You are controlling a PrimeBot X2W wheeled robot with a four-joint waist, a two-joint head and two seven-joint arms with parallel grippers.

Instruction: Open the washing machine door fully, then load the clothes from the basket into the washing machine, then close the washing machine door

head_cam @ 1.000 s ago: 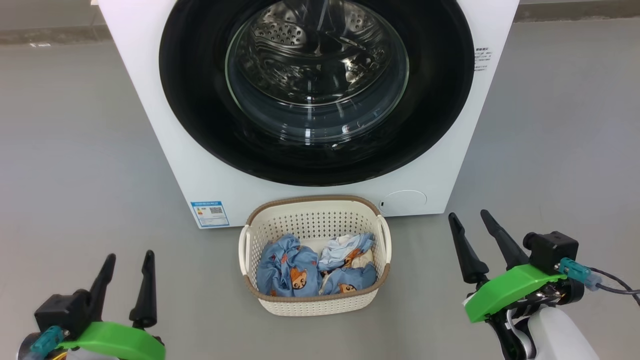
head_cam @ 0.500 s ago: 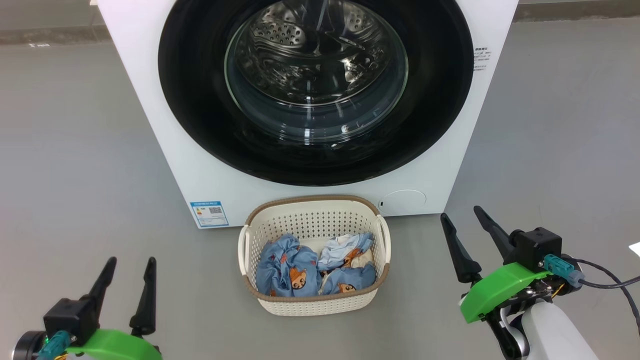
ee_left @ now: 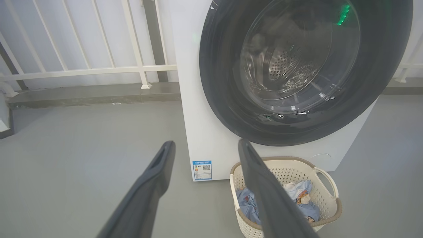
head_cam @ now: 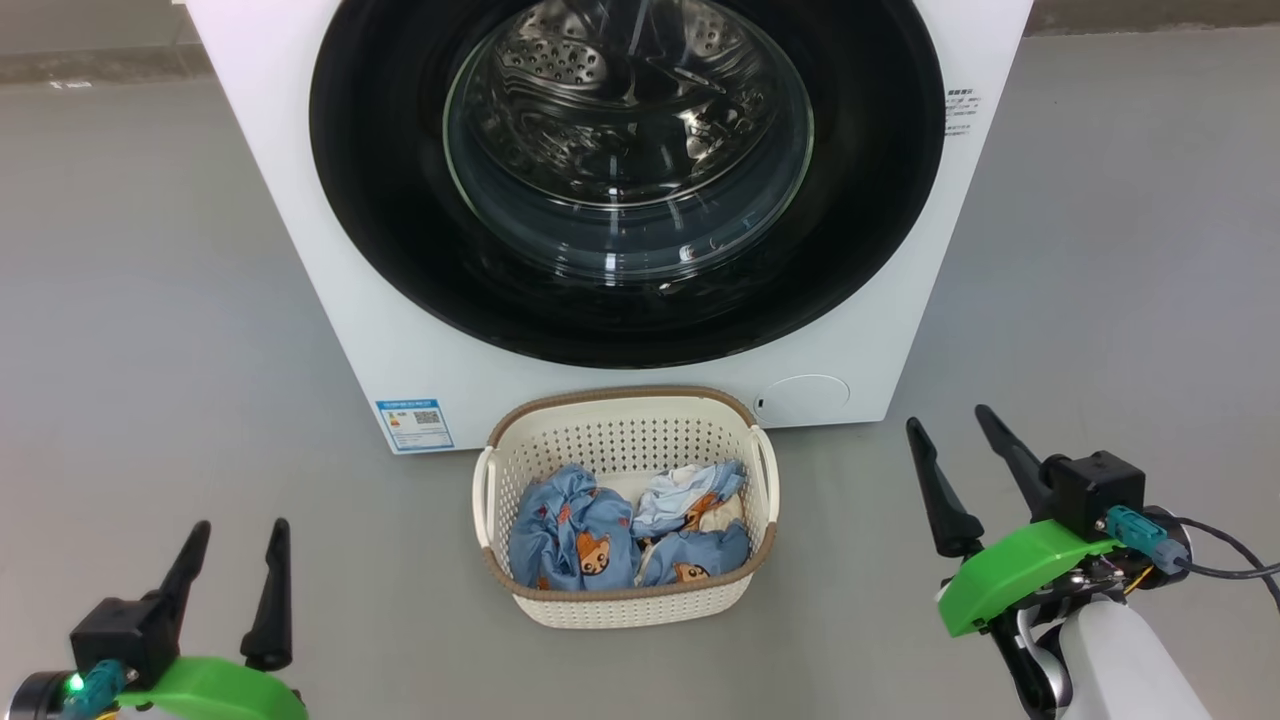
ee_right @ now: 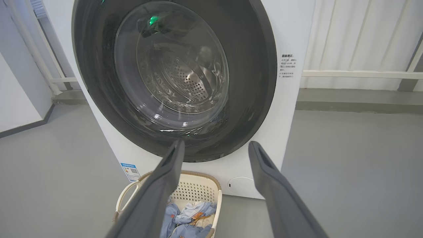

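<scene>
Low at the left, over the grey floor (head_cam: 150, 300): left gripper (head_cam: 237, 530), long dark fingers spread wide, nothing between them. Just before the foot of the big white front-loading washing machine (head_cam: 330, 330), contact impossible to tell: small rectangular cream perforated plastic basket (head_cam: 620, 450) with brown woven-look rim, holding the crumpled blue fox-print clothes (head_cam: 600, 540). Above it, shut flush: large round washing machine door (head_cam: 628, 150), glossy black rim around a bulging clear glass window, steel drum (head_cam: 560, 60) behind. Low at the right, well apart from the machine: right gripper (head_cam: 948, 420), fingers likewise spread, empty.

Step in hand, seemingly: opening the door, not yet begun. Settle the handle side first; impossible to tell from here. Hook a fingertip behind the rim's outer edge rather than pushing on the glass, then pull along the hinge's arc, all the way back. Keep the arm above the basket, just below the rim's lowest point.

Writing: blue label sticker (head_cam: 414, 424) at the front's lower left corner, QR code on it, text too small to read. Near the front's right edge, a column of small dark print (head_cam: 962, 110), Chinese characters, illegible.
</scene>
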